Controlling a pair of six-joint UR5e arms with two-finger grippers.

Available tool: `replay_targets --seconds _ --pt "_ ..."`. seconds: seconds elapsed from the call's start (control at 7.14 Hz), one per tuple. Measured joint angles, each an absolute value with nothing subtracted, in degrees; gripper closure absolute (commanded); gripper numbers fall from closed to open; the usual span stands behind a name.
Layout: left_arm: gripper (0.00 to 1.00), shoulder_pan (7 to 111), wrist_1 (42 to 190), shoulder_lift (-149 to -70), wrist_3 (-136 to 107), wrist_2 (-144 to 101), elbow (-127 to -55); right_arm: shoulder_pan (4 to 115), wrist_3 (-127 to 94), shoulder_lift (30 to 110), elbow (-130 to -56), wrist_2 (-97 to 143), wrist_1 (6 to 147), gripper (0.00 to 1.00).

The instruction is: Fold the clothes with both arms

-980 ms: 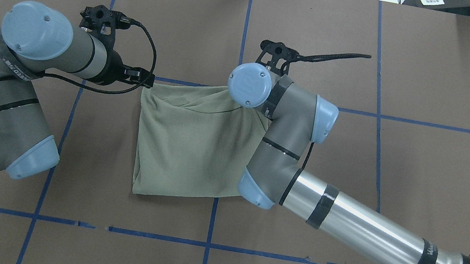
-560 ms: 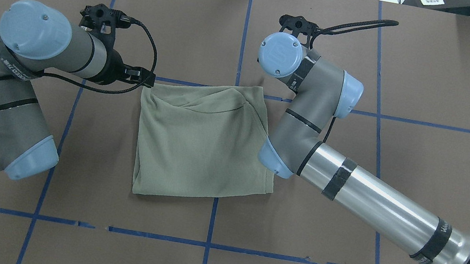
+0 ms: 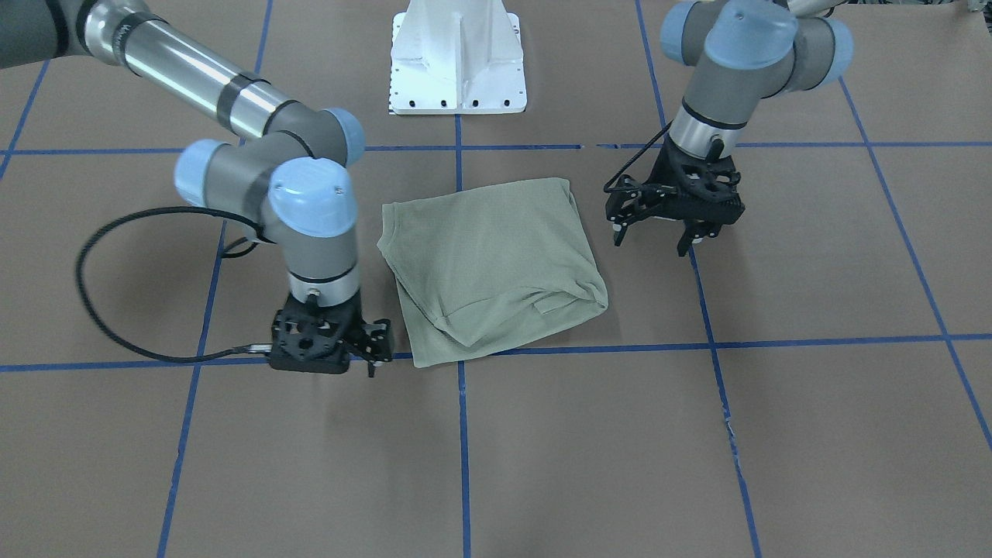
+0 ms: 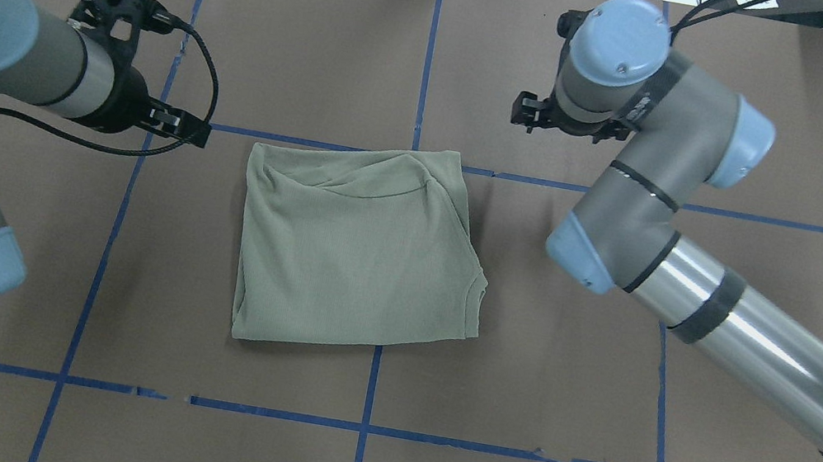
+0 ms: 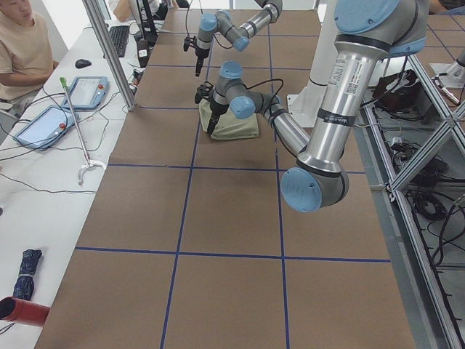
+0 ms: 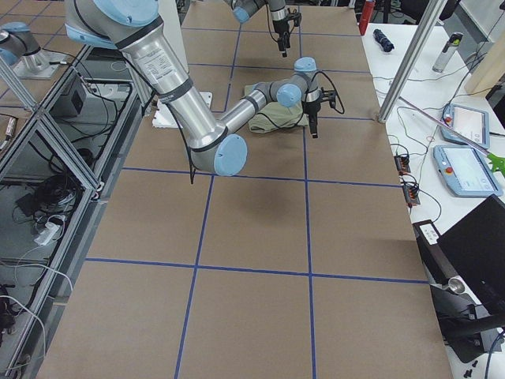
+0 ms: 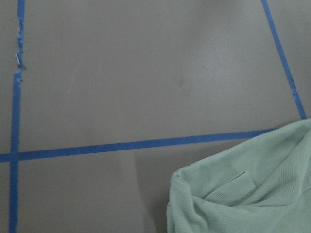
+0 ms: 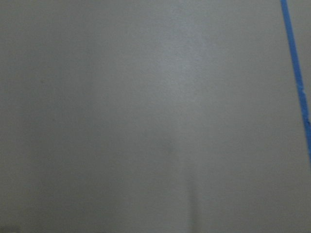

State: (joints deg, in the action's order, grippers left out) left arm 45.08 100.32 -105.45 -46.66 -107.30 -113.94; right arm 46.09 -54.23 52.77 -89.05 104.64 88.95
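Observation:
The sage-green shirt (image 4: 358,247) lies folded into a rough square at the table's middle, its collar end toward the far edge. It also shows in the front view (image 3: 488,263) and at the lower right of the left wrist view (image 7: 243,199). My left gripper (image 3: 652,240) hangs open and empty just beside the shirt's far left corner (image 4: 182,126), not touching it. My right gripper (image 3: 373,347) points down near the table beyond the shirt's far right corner (image 4: 535,114), apart from the cloth; it looks open and empty. The right wrist view shows only brown table.
The table is covered in brown paper (image 4: 688,378) with a blue tape grid (image 4: 369,391). The white pedestal base (image 3: 457,62) stands at the robot's side. A bench with tablets (image 5: 43,123) and a seated person (image 5: 22,43) lies past the far edge.
My right gripper left the shirt's far right corner and moved up and away to the far right. My left arm drew back to the left. The shirt settled flat.

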Motion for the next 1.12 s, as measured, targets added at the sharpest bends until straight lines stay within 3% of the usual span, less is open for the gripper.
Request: replay_targets --seconds 0.28,0.7,1.12 --pt "0.00 53.87 98.54 -98.96 -31.84 -112.62 -115.93 56.55 -36.85 61.04 -99.21 114.77 98.42 0.00" --pt "0.00 64.87 98.31 -88.85 -23.09 -121.47 -115.00 71.80 -14.27 75.47 -101.16 127.42 100.07 0.00" --pt "0.00 74.82 97.14 -84.58 -13.25 -127.95 -110.15 81.29 -4.16 87.95 -102.96 129.12 99.45 0.00"
